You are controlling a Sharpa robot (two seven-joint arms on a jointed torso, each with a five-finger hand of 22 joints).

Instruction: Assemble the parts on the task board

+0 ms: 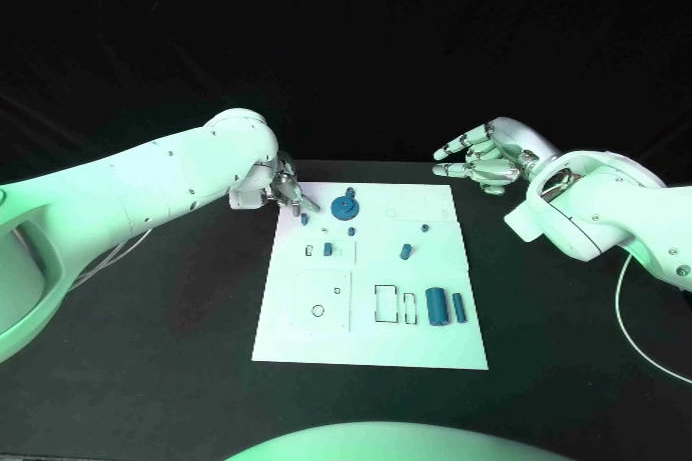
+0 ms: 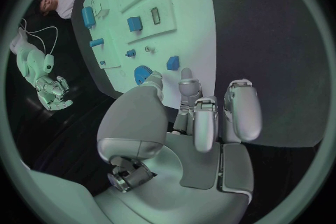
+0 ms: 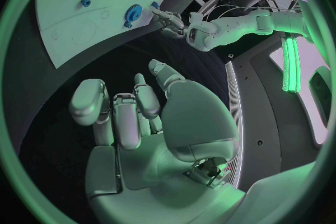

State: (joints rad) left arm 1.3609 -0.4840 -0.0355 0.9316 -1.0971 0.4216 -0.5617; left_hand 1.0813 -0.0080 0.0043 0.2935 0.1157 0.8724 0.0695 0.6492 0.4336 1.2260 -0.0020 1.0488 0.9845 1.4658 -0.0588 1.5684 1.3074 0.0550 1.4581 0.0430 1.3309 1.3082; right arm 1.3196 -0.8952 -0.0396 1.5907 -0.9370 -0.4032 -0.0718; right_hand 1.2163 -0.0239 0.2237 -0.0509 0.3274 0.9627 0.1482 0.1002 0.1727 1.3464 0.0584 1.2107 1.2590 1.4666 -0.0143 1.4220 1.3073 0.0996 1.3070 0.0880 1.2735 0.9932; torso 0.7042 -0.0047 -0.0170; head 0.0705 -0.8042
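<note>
The left hand [image 1: 283, 194] hangs over the far left corner of the task board [image 1: 433, 346], fingers loosely bent and apart, with nothing in them; its fingertips [image 2: 186, 75] sit just short of the blue gear [image 1: 346, 206], which stands on the board's far end. The right hand [image 1: 482, 157] is held off the board's far right corner, above the black table [image 1: 159, 381], fingers held close together and empty.

The board is a white plate lying flat in the middle of the table, long side running away from the robot. Around it the tabletop is plain black, with a black backdrop behind.

On the board I count the one gear, and near the close right end two blue cylinders [image 1: 437, 307] lying side by side, the thicker one beside a thinner one [image 1: 459, 306]. A small blue block [image 1: 329, 248] sits left of centre, and a short blue peg [image 1: 407, 250] right of centre. A few tinier blue bits lie near the gear, too small to make out. Several outlined recesses mark the white surface.
</note>
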